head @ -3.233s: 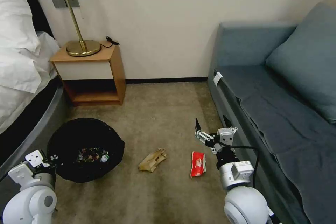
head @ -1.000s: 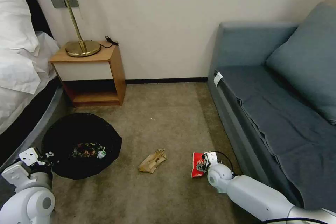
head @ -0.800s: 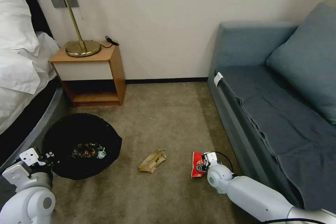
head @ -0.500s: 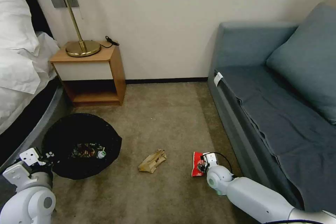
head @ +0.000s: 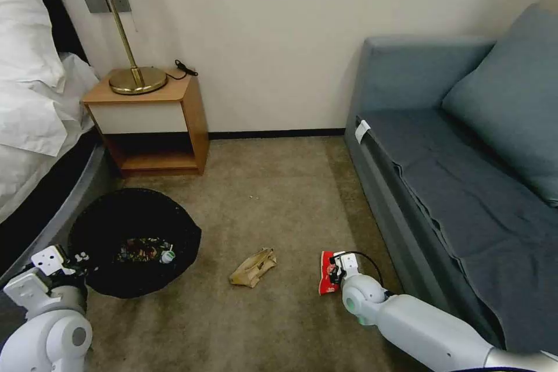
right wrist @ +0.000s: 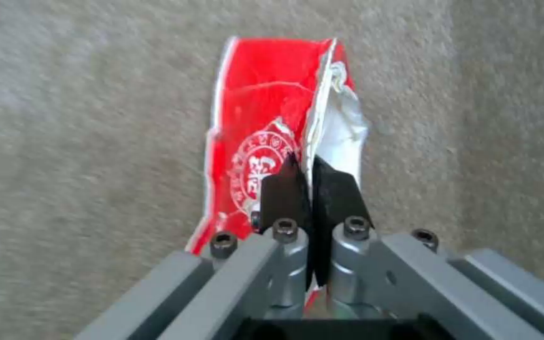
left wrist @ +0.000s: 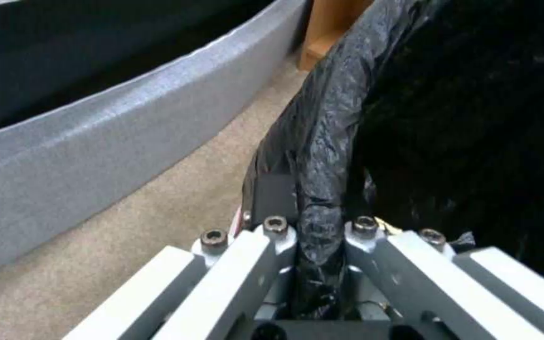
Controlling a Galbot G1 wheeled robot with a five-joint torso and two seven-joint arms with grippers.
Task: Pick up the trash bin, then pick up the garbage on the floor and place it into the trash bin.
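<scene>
Black crinkly plastic drapes over the rim of the trash bin [head: 135, 241], which sits on the carpet near the bed's edge; the left claw [left wrist: 313, 231] is clamped on a fold of that liner at the rim, apparently so the bin can be carried along. Smaller, the crumpled tan paper [head: 253, 267] lies mid-floor. Beside it toward the sofa, the right claw [right wrist: 310, 189] is pinched shut on the red-white wrapper [right wrist: 266, 141], evidently ready for lifting.
</scene>
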